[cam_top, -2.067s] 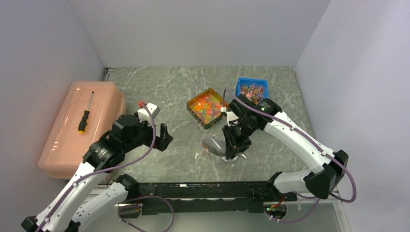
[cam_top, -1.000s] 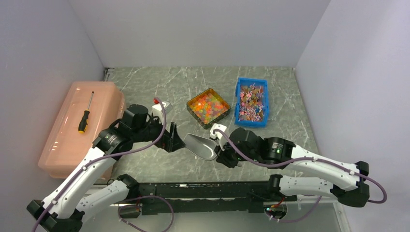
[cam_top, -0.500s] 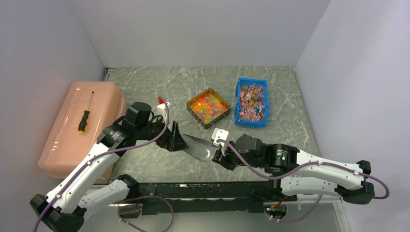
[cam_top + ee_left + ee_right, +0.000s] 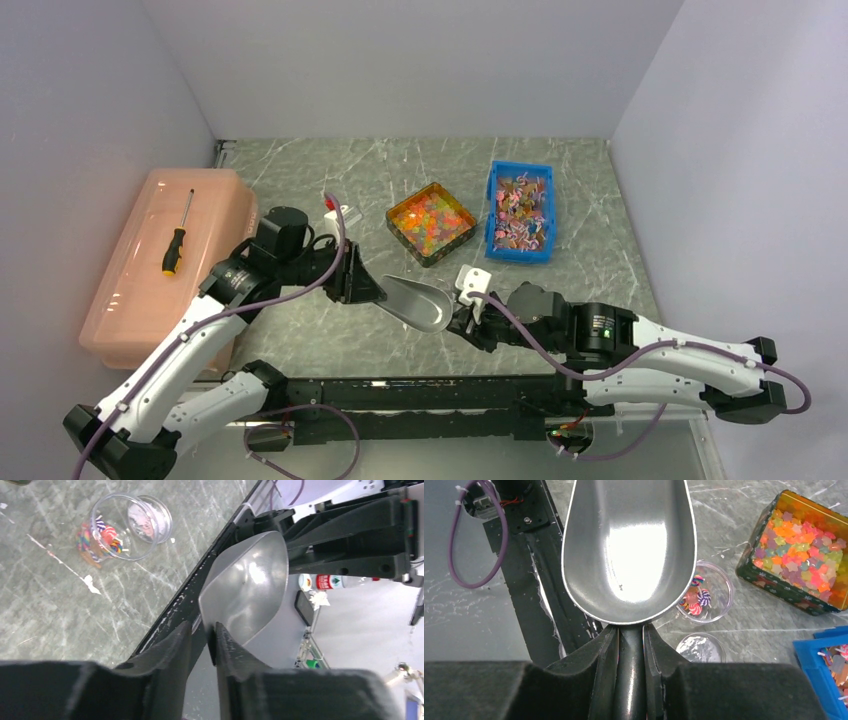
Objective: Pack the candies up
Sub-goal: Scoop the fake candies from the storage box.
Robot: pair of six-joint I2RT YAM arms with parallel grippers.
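Though apart — candies (image 4: 804, 550) beyond right gripper (image 4: 630, 635)

The candies (image 4: 431, 219) lie in a tin (image 4: 452, 245) behind the scoop (image 4: 420, 303).

1. The top camera sits high at the near edge, looking down on the whole surface (image 4: 330, 170).
2. The left wrist camera looks past the left end effector (image 4: 202, 630), very near the scoop (image 4: 250, 585).
3. The right wrist camera looks down along the right end effector (image 4: 630, 635) at that scoop.
4. Both wrist views share a small jar (image 4: 117, 530).
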